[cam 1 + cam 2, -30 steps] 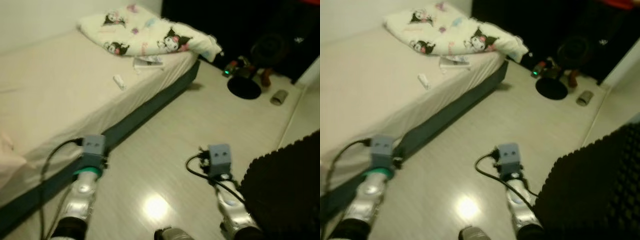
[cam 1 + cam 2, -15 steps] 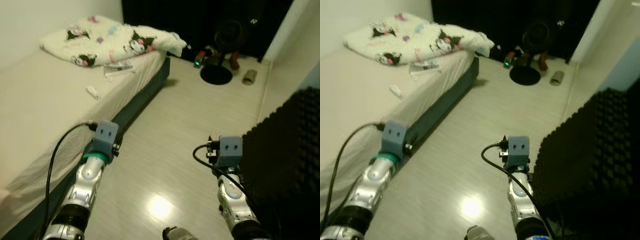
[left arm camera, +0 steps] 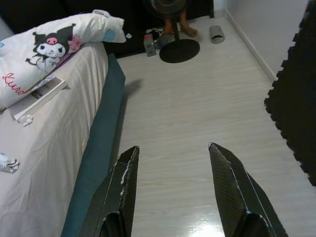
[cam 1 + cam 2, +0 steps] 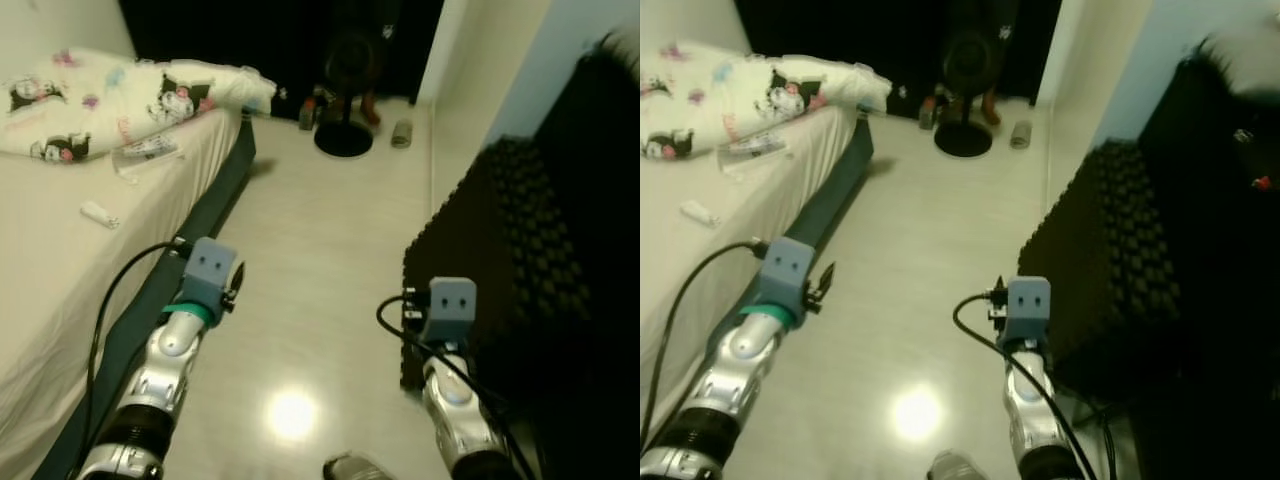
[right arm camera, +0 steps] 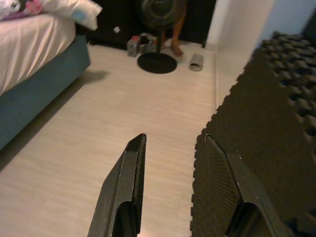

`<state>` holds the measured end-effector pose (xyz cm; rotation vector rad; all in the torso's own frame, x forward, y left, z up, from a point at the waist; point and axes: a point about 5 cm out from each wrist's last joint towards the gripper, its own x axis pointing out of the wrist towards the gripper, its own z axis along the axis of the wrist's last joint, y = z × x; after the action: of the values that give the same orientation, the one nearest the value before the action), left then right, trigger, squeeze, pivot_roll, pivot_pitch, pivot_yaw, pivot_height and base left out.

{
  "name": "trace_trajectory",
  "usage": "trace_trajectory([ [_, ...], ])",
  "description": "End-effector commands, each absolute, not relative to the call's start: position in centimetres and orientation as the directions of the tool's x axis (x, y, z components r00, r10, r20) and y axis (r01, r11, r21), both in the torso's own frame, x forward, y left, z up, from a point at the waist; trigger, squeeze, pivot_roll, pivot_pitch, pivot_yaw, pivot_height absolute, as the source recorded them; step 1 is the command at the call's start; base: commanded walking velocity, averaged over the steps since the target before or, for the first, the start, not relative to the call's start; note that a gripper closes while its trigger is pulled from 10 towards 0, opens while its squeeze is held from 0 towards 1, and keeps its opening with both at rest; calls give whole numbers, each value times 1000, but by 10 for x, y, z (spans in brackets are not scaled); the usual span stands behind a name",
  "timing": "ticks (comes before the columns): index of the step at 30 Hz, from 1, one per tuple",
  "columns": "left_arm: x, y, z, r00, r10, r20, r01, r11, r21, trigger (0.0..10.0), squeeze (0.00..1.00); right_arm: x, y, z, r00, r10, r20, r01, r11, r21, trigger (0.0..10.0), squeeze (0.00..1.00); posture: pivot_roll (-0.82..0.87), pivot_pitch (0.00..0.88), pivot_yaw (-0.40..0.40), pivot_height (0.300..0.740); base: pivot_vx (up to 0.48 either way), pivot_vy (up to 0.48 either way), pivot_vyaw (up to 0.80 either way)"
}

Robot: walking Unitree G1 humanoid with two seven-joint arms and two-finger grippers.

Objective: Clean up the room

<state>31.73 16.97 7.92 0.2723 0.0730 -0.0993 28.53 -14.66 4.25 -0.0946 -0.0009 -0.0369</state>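
A grey cylinder [image 4: 402,132] lies on the pale floor beside the round base of a standing fan [image 4: 343,138]. A small grey item [image 3: 149,42] sits by that base, near the bed's corner. On the bed [image 4: 60,260] lie a cartoon-print blanket [image 4: 110,95], some papers [image 3: 39,91] and a small white object [image 4: 98,213]. My left gripper [image 3: 173,148] is open over the floor beside the bed's dark base. My right gripper [image 5: 173,137] is open too, low over the floor at the edge of the black foam mat [image 5: 261,123]. Neither holds anything.
The black foam mat [image 4: 520,260] stands along the right, close to my right arm [image 4: 450,380]. A white wall corner [image 4: 470,70] juts out beyond it. A strip of open floor [image 4: 320,230] runs between bed and mat toward the fan.
The whole view has swung to the right: the bed has slid left and the foam mat and wall corner now take up the right side. Both arms keep the same pose.
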Motion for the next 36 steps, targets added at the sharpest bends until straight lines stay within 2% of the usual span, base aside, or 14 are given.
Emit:
trace_trajectory([
  [1,314,173,74,992,-68,-104,94,958,269,10000,0,286,-143,41,1000,-24,-10,23,995,-102,10000,0,-117,2,67,735,480,0,0],
  [24,308,172,66,992,-46,-117,76,961,266,10000,0,289,-144,42,1000,8,-9,-9,993,-118,10000,0,-110,0,37,735,453,0,0],
  [36,309,168,63,990,-61,-124,93,957,274,10000,0,289,-146,39,1000,20,-24,-24,985,-170,10000,0,-88,0,12,735,323,0,0],
])
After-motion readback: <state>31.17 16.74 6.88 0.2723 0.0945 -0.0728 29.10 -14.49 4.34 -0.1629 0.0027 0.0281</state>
